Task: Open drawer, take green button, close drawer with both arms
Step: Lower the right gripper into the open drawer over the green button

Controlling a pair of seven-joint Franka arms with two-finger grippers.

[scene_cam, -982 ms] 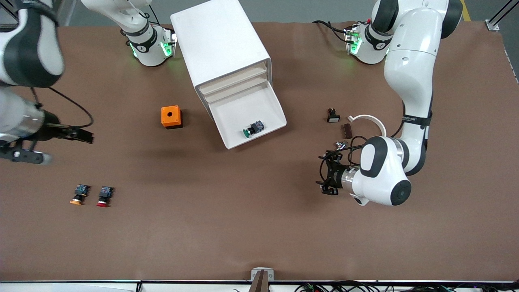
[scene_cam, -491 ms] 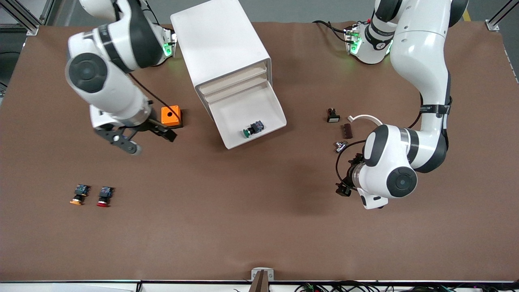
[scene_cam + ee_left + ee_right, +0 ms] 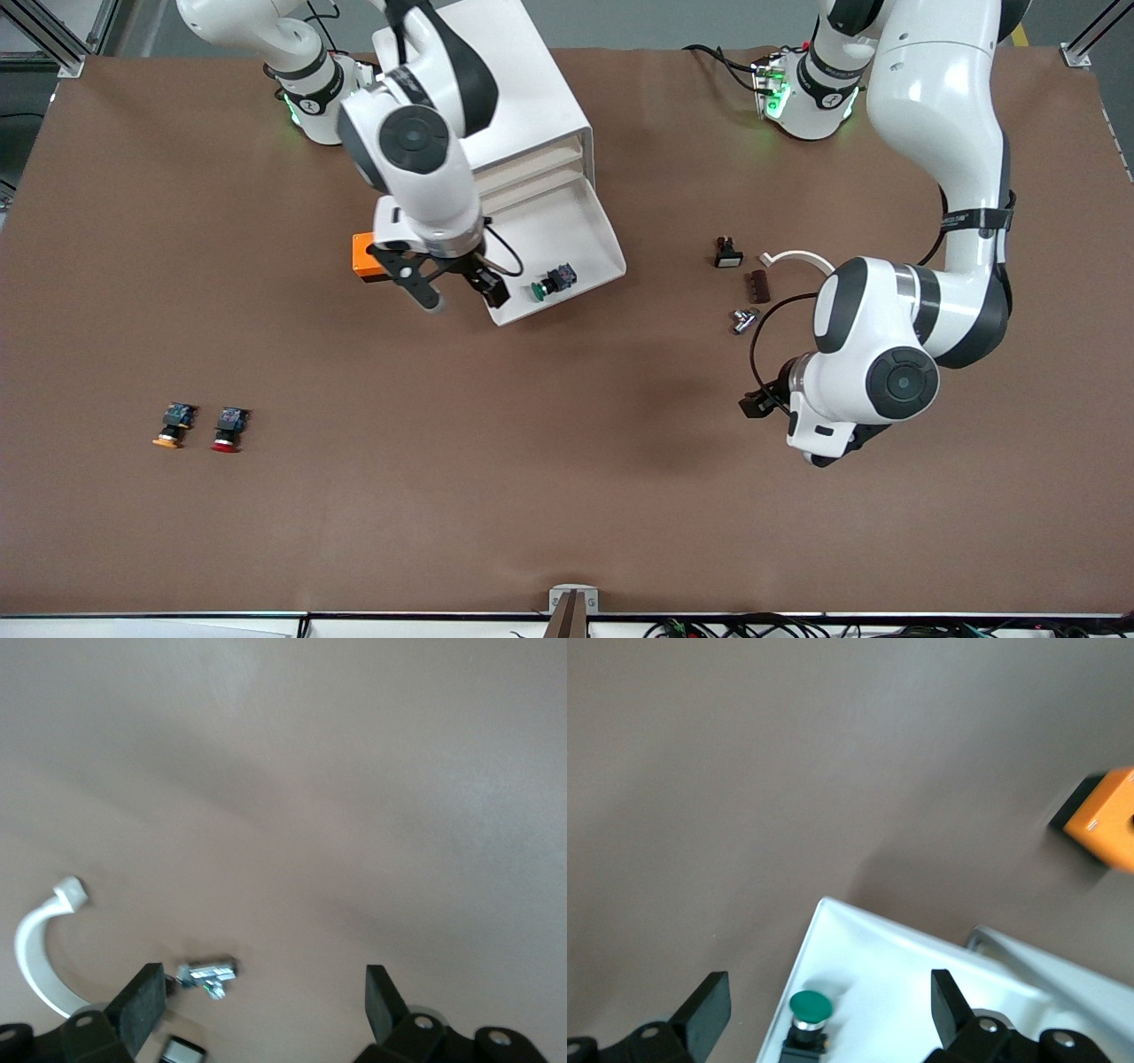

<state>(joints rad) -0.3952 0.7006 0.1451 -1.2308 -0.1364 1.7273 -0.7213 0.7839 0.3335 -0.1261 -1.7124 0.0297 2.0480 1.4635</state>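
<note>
The white cabinet [image 3: 478, 97] has one drawer [image 3: 532, 235] pulled out. The green-capped button [image 3: 551, 281] lies in it close to the front rim. My right gripper [image 3: 462, 294] hangs open over the drawer's front corner, beside the button and holding nothing. In the right wrist view the button [image 3: 810, 1010] sits between the spread fingers of the right gripper [image 3: 828, 992], on the drawer's white floor [image 3: 904, 983]. My left gripper [image 3: 760, 403] is well above bare table toward the left arm's end. The left wrist view shows the left gripper [image 3: 261, 997] open and empty.
An orange box [image 3: 370, 255] stands beside the drawer, partly hidden by the right arm. An orange-capped button [image 3: 168, 427] and a red-capped one [image 3: 229, 431] lie toward the right arm's end. By the left arm lie a white curved piece [image 3: 802, 259], a black switch [image 3: 727, 252] and a metal part [image 3: 742, 319].
The right arm swept from its end of the table across to the open drawer's front corner. The left arm drew its gripper back and turned it. Both grippers stayed open.
</note>
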